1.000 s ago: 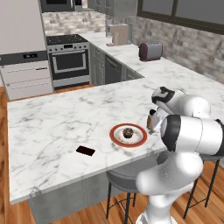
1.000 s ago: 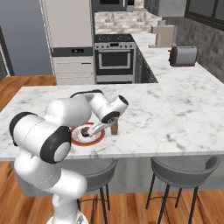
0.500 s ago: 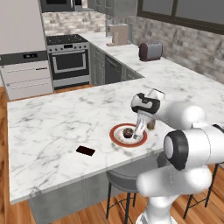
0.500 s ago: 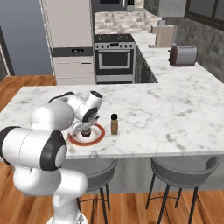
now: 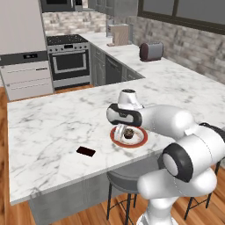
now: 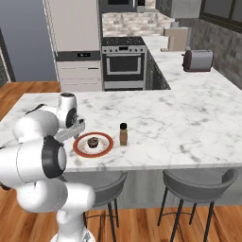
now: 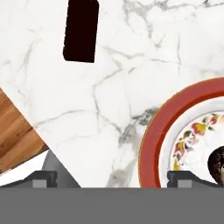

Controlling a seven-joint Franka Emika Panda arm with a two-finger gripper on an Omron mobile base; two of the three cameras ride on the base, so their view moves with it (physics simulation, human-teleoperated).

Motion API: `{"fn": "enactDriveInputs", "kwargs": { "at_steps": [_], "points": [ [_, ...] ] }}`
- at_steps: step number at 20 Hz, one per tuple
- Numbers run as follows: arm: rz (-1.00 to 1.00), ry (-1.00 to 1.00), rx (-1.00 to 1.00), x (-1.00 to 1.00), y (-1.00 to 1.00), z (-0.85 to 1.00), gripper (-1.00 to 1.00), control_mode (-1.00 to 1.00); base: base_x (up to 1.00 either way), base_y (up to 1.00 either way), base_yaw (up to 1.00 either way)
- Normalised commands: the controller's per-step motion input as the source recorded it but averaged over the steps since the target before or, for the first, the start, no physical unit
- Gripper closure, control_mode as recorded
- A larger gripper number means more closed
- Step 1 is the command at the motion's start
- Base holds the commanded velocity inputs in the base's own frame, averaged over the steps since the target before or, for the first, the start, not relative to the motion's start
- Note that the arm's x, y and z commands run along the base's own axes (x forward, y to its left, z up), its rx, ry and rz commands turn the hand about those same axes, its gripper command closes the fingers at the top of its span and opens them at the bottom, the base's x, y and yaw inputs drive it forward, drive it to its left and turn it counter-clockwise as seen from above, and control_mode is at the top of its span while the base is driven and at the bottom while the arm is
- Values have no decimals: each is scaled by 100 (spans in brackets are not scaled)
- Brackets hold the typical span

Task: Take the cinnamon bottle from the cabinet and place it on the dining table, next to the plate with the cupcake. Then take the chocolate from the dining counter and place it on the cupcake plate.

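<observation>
The cinnamon bottle (image 6: 123, 134) stands upright on the marble dining table (image 6: 189, 127), just right of the red-rimmed plate (image 6: 79, 146). The cupcake (image 6: 93, 142) sits in the plate's middle. My gripper (image 6: 75, 132) hangs open and empty low over the plate's left edge (image 5: 115, 137). The cupcake (image 5: 128, 133) is right beside it. The chocolate (image 5: 85, 151) lies flat on the table (image 5: 44, 127), to the left of the plate near the front edge. In the hand view the chocolate (image 7: 80, 30) is at the top. The plate rim (image 7: 153, 140) and cupcake (image 7: 217, 162) are at the lower right, with my gripper (image 7: 113, 179) below.
Two stools (image 6: 198, 182) stand under the table's front edge. A toaster (image 5: 150, 51) sits on the back counter, and a stove (image 5: 70, 61) stands behind the table. Grey wall cabinets (image 6: 186, 7) hang at the back. The wooden floor (image 7: 15, 135) shows past the table's edge.
My arm has swung left from beside the cinnamon bottle, across the plate to its left edge. The bottle stays standing where it was, and the gripper stays open.
</observation>
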Motion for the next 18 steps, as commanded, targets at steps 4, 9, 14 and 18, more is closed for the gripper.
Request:
{"fn": "enactDriveInputs", "kwargs": {
  "at_steps": [4,9,14,18],
  "points": [
    [-25,0,-8,4,60,6,-100,-100,0,0,0],
    [-31,0,4,3,52,1,-100,-100,0,0,0],
    [-33,-1,8,1,57,-1,-100,-100,0,0,0],
    [-36,-3,0,0,54,-10,-100,-100,0,0,0]
  ]
}}
